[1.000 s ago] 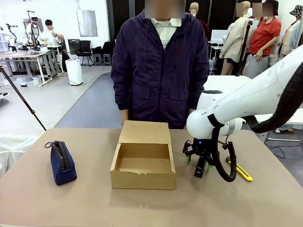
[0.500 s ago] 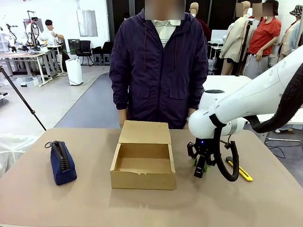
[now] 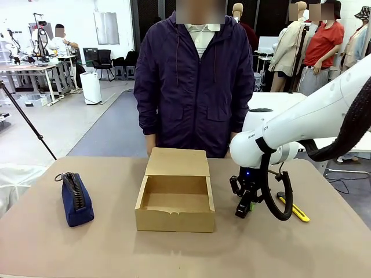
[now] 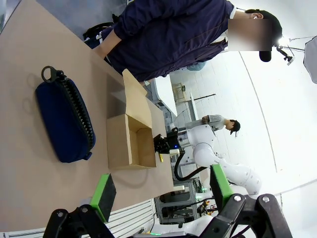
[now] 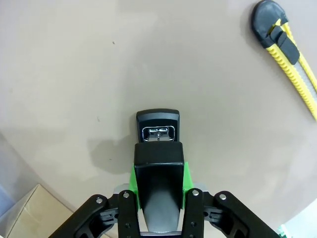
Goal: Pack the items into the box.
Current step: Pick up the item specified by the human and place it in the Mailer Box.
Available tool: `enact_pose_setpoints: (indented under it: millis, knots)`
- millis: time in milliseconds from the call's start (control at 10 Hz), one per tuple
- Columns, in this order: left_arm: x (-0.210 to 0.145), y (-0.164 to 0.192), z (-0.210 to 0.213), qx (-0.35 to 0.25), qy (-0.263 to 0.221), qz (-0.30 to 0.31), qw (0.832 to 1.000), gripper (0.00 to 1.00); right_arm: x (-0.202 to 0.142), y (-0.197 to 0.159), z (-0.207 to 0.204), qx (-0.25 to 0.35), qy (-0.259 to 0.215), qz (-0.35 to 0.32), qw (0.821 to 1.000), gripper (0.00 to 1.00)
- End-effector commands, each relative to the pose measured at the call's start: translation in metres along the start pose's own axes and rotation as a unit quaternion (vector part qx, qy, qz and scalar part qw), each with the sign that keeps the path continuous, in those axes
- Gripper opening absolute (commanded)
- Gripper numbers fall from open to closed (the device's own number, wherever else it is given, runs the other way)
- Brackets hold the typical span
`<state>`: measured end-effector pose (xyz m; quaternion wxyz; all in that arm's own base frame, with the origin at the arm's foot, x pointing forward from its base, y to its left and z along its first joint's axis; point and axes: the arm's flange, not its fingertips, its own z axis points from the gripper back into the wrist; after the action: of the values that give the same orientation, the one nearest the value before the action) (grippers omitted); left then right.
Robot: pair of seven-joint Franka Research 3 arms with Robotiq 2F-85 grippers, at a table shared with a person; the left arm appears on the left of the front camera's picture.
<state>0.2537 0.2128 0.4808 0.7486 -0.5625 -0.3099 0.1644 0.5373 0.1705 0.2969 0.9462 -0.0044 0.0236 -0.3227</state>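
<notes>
1. Farthest left lies the navy pouch (image 3: 75, 200), zip upward, on the table (image 3: 174, 255); it too is to go into the box. My left pincer (image 4: 161, 191) hangs high over that end; its jaws are spread wide with nothing between the green pads.
2. In the middle stands the box (image 3: 174, 220), its flap (image 3: 177, 162) thrown back toward the person (image 3: 194, 87) and its inside bare; no item is in it yet. The walls are thin card, and I judge a careless bump would dent them.
3. Just right of the box my right pincer (image 3: 246, 204) points down at the table and grips the stapler (image 5: 157, 124). The wrist view shows a green pad pressed against each flank, behind the nose; whether it rests on the table or sits just off it I cannot tell. I judge it stiff and dense for its size; its smooth plastic sides may slide, and its hinged top would give if squeezed from above; so the flanks near mid-body are the right hold.
4. Farthest right lies the utility knife (image 3: 297, 211), flat on the table and apart from the stapler. I judge it light, rigid and very low; it is best taken across its narrow width at mid-length, where the ribbed yellow edge offers purchase, away from the black tip.
</notes>
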Motion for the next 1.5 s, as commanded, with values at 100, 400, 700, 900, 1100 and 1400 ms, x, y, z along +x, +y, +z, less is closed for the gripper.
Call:
enact_pose_setpoints:
  millis: [100,400,700,900,1100,1400]
  knots:
    - [0.001,0.0,0.0,-0.012,-0.005,-0.005,1.0,1.0,0.007,-0.004,0.007,-0.031,0.019,0.032,0.999,0.0]
    - [0.001,0.0,0.0,-0.012,-0.005,-0.005,1.0,1.0,0.011,-0.05,0.091,0.005,-0.006,0.134,0.991,0.0]
    - [0.001,0.0,0.0,-0.012,-0.005,-0.005,1.0,1.0,0.023,-0.084,0.111,0.051,0.01,0.177,0.983,0.0]
    - [0.001,0.0,0.0,-0.012,-0.005,-0.005,1.0,1.0,0.014,-0.059,0.122,0.016,-0.023,0.163,0.986,0.0]
    - [0.001,0.0,0.0,-0.012,-0.005,-0.005,1.0,1.0,0.015,-0.072,0.126,0.026,-0.017,0.176,0.984,0.0]
    - [0.001,0.0,0.0,-0.012,-0.005,-0.005,1.0,1.0,-0.02,0.04,0.177,0.156,-0.191,0.569,0.784,0.0]
